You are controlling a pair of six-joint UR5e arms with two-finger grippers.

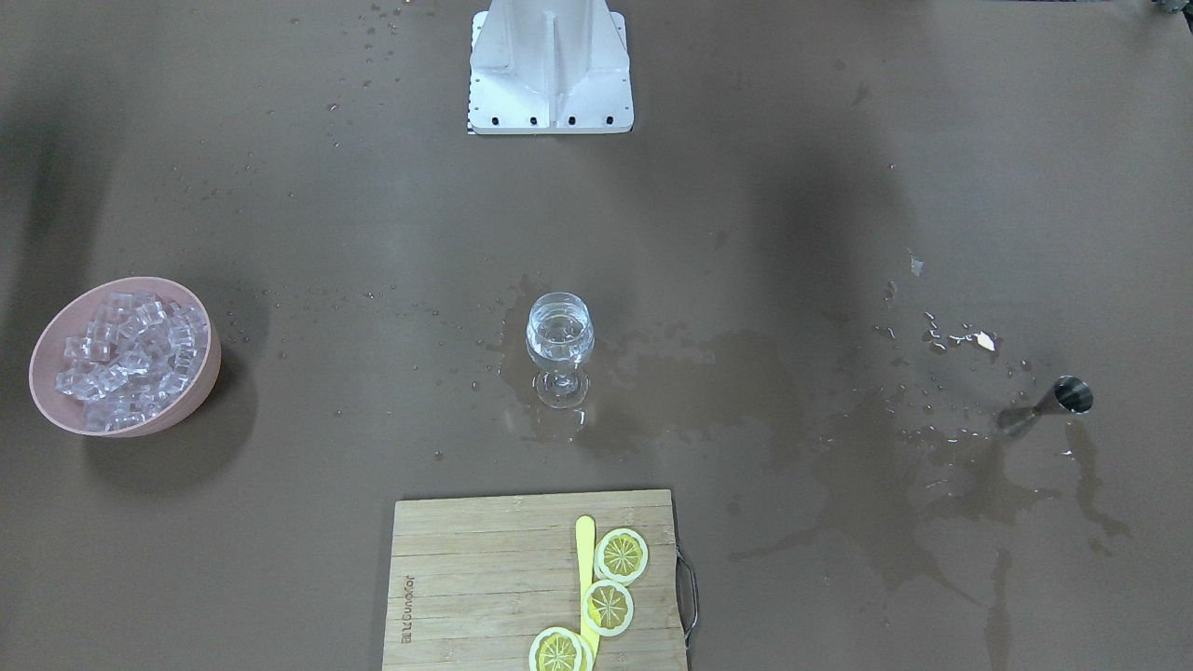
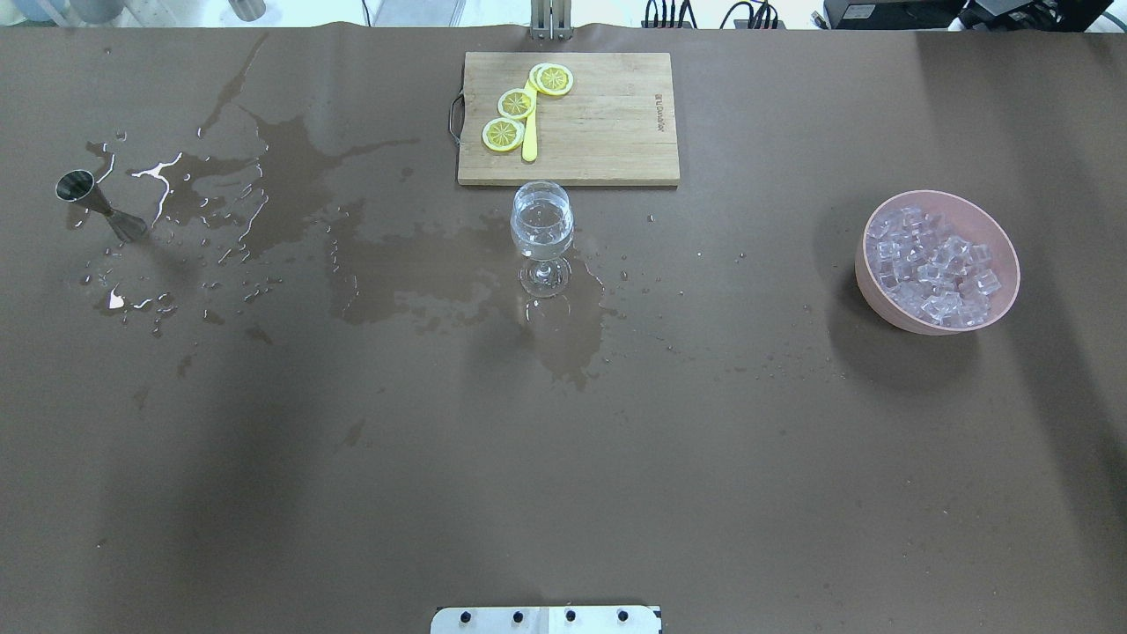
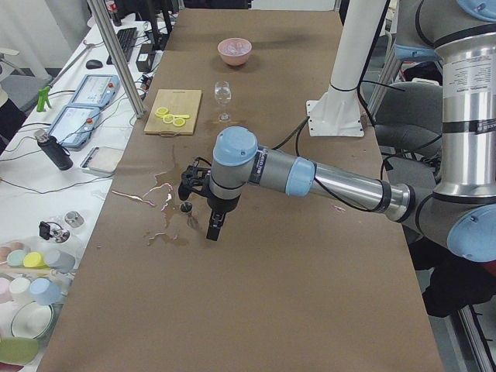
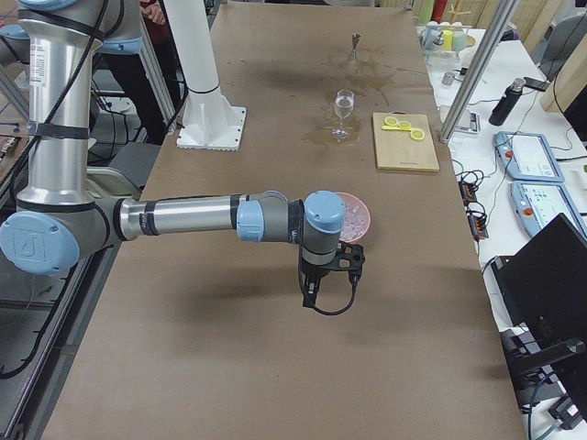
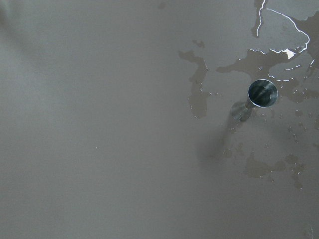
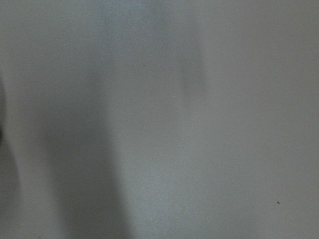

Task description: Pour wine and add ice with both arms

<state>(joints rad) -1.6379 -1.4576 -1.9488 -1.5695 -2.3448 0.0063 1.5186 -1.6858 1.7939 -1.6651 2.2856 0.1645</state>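
The left gripper point(image 3: 192, 186) hangs on the end of the left arm point(image 3: 325, 180), which reaches out high over the brown table point(image 2: 563, 458). It shows only from the side, so I cannot tell how far its jaws are parted. It seems to carry nothing. Well below it a small metal measuring cup point(image 1: 1058, 401) stands upright. The left wrist camera looks straight down into the cup's open mouth. Puddles point(image 1: 932, 503) and scattered drops darken the tabletop around the cup and run toward the middle of the table.

The right gripper point(image 4: 351, 261) hangs off the right arm point(image 4: 193, 218) above the table. From the side camera it sits right in front of the near rim of a pink bowl point(image 1: 210, 373). Its opening cannot be judged from that view either. The right wrist camera sees only plain brown tabletop.

The bowl is heaped with the ice point(image 1: 126, 359), small clear cubes, and stands well apart from everything else. The wine point(image 1: 559, 337), a clear watery liquid, fills part of the wine glass point(image 2: 541, 238). The glass stands upright in the middle of the table, on a wet patch. I cannot make out whether any cubes are in it.

Just beyond the glass, on the side away from the robot, lies a wooden cutting board point(image 1: 466, 578). On it are three lemon slices point(image 1: 622, 555) alongside a yellow stick point(image 1: 585, 559). The white base point(image 1: 550, 65) stands at the robot's edge of the table.
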